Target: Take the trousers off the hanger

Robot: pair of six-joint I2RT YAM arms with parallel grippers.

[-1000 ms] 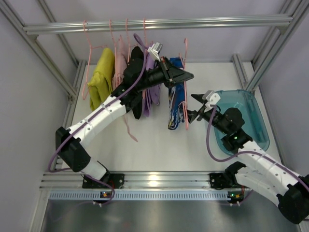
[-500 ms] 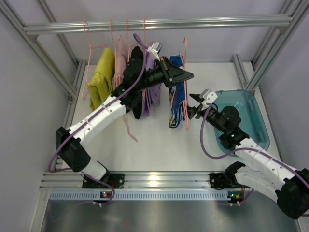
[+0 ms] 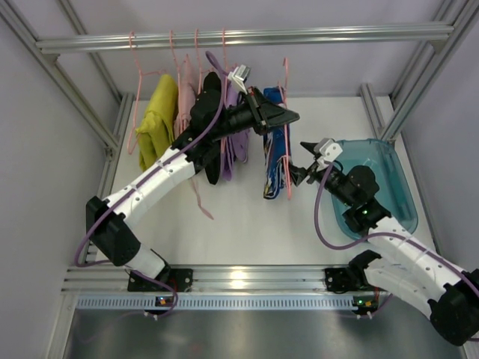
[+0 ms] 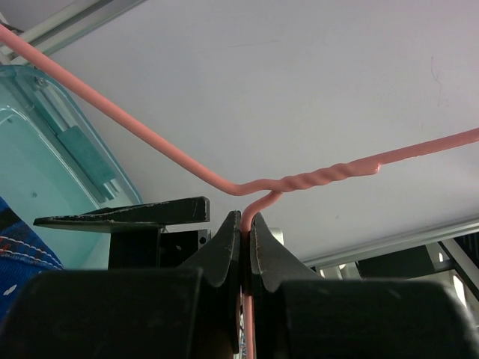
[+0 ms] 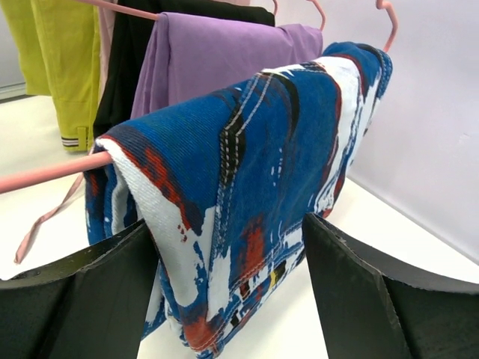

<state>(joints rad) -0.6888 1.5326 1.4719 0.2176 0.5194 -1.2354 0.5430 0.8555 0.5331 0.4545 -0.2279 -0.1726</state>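
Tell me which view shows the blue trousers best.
Right wrist: the trousers fill the frame, folded over the pink hanger. The top view shows them small and from above; the left wrist catches only a blue corner.

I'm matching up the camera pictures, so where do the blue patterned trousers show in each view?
Top external: blue trousers hang mid-picture.
Left wrist: only a corner, at the bottom left edge.
Right wrist: they fill the centre.
Shared landmark: their pink hanger.
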